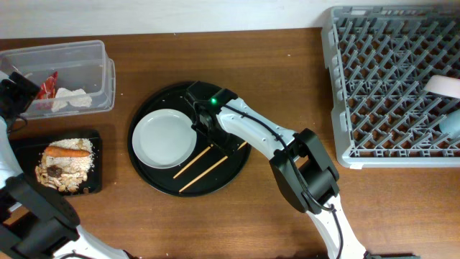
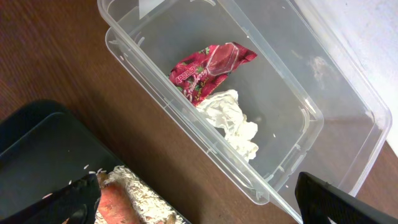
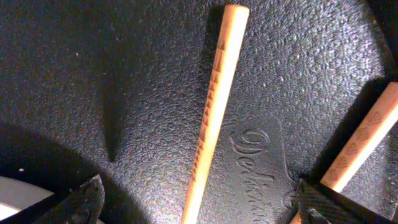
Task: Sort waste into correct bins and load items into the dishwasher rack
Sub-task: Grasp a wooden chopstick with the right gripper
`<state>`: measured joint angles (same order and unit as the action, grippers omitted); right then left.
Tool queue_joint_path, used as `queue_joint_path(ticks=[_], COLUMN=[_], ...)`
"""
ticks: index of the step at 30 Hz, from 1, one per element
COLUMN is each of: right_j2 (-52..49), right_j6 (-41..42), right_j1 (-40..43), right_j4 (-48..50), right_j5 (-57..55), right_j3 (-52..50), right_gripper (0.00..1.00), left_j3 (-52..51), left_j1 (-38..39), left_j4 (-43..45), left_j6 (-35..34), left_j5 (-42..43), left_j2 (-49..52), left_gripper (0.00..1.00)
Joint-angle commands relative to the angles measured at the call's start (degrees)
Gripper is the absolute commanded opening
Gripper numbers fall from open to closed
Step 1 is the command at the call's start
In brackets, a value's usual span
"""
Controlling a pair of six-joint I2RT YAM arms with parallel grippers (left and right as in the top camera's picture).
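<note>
With jaws spread wide and empty, the right tool (image 3: 202, 202) hangs just above the chopsticks (image 3: 214, 106) on the round black tray (image 3: 93, 74), while the equally wide left tool (image 2: 205, 199) hovers over the clear tub (image 2: 298, 74) holding the red wrapper (image 2: 208, 68) and tissue (image 2: 233, 121).

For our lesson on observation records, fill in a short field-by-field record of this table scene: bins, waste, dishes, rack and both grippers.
clear tub: holds red wrapper and white tissue
black rectangular tray: holds rice, carrot, dark scraps
round black tray: holds white plate and two chopsticks
rack: white bowl and light-blue cup at its right edge
left gripper: open, over the tub
right gripper: open, one chopstick between its fingers, not gripped
</note>
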<state>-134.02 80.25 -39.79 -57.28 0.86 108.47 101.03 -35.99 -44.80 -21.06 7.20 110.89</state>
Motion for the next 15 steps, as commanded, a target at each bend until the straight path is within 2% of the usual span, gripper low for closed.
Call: queue_joint_path(ticks=[1,6,11,15], right_j2=[-1.42,-1.42,-1.42,-1.42], right_j6=[0.68,0.66,0.66,0.68], right_j1=[-0.33,-0.33,-0.33,-0.2], right_j4=[0.44,0.81,0.72,0.83], right_j5=[-1.57,-1.57,-1.53,0.17], right_j3=[-2.4,-2.51,-2.51,-2.49], right_gripper=[0.93,0.61,0.35,0.31], left_j3=[0.26,0.26,0.26,0.26], left_j1=[-0.2,-0.2,-0.2,-0.2], left_j4=[0.11,0.11,0.11,0.11], left_j6=[-0.13,-0.13,-0.13,-0.13], left_j5=[0.0,0.0,0.0,0.0], left_j2=[-0.7,-0.7,-0.7,-0.7], left_gripper=[0.99,0.99,0.99,0.99])
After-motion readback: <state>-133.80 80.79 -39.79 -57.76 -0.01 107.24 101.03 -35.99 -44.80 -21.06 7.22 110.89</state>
